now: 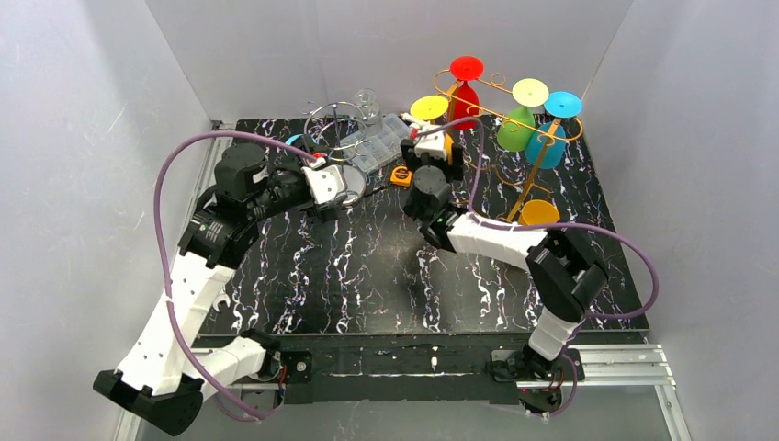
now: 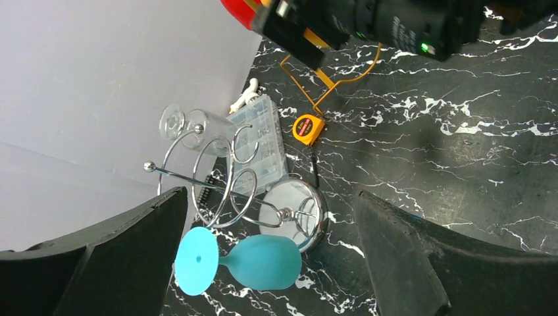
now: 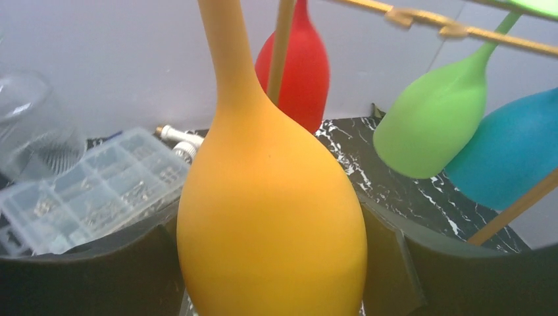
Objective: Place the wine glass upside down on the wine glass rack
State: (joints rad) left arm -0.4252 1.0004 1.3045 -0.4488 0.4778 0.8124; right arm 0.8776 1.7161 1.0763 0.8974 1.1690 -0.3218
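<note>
My right gripper is shut on the bowl of an orange-yellow wine glass. The glass is upside down, its stem up beside a gold bar. Its yellow foot sits at the left end of the gold wine glass rack. I cannot tell whether the foot rests on the arm. Red, green and blue glasses hang upside down on that rack. My left gripper is open and empty by a teal glass hanging upside down on the chrome rack.
A chrome ring rack with a mirror base stands at the back left, with a clear glass on it. A clear plastic parts box and a yellow tape measure lie between the racks. An orange disc shows near the gold rack's foot.
</note>
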